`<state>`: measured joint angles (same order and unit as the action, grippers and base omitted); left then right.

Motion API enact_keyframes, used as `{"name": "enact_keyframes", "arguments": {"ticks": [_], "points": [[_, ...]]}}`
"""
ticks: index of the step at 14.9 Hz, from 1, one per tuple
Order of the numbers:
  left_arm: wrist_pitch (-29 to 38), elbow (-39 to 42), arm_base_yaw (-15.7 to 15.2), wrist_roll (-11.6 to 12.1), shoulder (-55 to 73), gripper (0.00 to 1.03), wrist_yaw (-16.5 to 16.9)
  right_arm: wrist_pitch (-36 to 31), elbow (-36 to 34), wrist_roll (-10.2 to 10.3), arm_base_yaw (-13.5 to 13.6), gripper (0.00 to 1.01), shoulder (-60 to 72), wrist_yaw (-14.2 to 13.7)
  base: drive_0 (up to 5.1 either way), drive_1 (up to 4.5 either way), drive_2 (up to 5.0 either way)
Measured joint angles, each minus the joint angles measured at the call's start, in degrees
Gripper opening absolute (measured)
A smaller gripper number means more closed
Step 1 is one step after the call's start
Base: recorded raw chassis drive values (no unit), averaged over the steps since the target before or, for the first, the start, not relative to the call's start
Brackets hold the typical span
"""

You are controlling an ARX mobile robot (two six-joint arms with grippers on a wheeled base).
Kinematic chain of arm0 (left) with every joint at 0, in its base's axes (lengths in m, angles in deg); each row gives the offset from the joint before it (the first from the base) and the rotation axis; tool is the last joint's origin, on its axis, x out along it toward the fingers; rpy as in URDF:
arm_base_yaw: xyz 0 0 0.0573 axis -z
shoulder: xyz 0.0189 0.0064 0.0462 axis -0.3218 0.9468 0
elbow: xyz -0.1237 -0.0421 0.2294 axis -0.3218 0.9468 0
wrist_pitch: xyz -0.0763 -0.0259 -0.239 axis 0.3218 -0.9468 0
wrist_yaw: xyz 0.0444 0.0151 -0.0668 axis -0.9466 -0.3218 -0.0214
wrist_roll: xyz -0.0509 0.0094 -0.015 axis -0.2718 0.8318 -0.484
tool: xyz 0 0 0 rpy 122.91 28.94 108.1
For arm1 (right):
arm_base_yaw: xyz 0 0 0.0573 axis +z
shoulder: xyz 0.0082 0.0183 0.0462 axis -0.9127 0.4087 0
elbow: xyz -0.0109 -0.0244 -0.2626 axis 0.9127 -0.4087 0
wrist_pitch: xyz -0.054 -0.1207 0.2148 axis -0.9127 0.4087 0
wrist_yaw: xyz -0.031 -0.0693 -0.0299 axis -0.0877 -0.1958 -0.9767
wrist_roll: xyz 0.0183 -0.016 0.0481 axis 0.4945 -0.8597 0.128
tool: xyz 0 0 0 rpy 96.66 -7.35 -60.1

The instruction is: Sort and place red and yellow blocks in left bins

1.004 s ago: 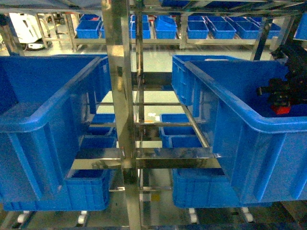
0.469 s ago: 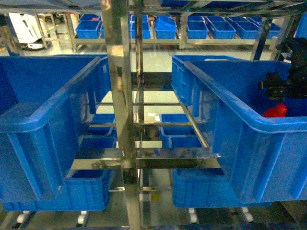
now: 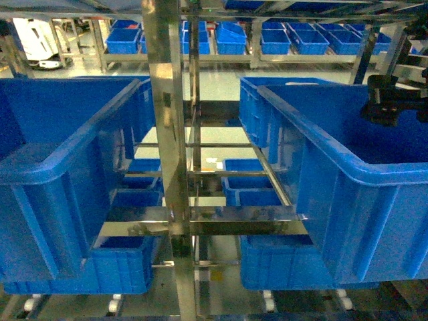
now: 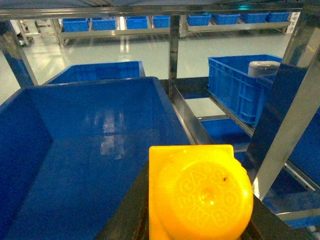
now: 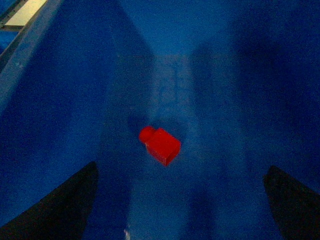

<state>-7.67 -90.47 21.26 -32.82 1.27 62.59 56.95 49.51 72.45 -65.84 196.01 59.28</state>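
A yellow block [image 4: 200,195], stud end toward the camera, fills the bottom of the left wrist view. My left gripper [image 4: 198,216] is shut on it, over the near end of a large blue bin [image 4: 95,150] whose visible floor is bare. A red block [image 5: 161,144] lies loose on the floor of another blue bin [image 5: 55,100]. My right gripper [image 5: 182,200] hangs open above it, both dark fingers far apart. In the head view the right gripper [image 3: 393,100] sits over the right-hand bin [image 3: 348,174]; the left gripper is out of that view.
A shiny metal rack upright [image 3: 164,134] stands between the left bin [image 3: 60,167] and the right one. Smaller blue crates [image 3: 257,194] sit on lower shelves. Distant blue trays [image 3: 287,40] line a far rack. A pale roll [image 4: 264,67] rests in a crate to the right.
My right gripper let go of the red block, which dropped into the right-hand bin, and then rose toward the top of the head view.
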Motion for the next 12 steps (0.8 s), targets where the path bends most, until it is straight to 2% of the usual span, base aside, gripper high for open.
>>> {"name": "enact_keyframes", "arguments": {"ticks": [4, 6, 8, 9, 11, 12], "points": [[0.0, 0.0, 0.0, 0.0, 0.0, 0.27, 0.0, -2.4, -13.8, 0.0, -0.9, 0.98, -15.6, 3.4, 0.0, 0.0, 0.0], [0.0, 0.0, 0.0, 0.0, 0.0, 0.27, 0.0, -2.7, -15.7, 0.0, -1.0, 0.98, -18.5, 3.6, 0.0, 0.0, 0.0], [0.0, 0.0, 0.0, 0.0, 0.0, 0.27, 0.0, -2.3, -23.2, 0.3, -1.6, 0.98, -29.4, 4.2, 0.0, 0.0, 0.0], [0.0, 0.0, 0.0, 0.0, 0.0, 0.27, 0.0, -1.4, -26.5, 0.5, -1.5, 0.98, -34.2, 3.6, 0.0, 0.0, 0.0], [0.0, 0.0, 0.0, 0.0, 0.0, 0.27, 0.0, 2.3, -31.8, 1.6, 0.7, 0.98, -44.0, 2.0, 0.0, 0.0, 0.0], [0.0, 0.0, 0.0, 0.0, 0.0, 0.27, 0.0, 4.3, -34.0, 2.6, 2.6, 0.98, -48.7, 1.5, 0.0, 0.0, 0.0]]}}
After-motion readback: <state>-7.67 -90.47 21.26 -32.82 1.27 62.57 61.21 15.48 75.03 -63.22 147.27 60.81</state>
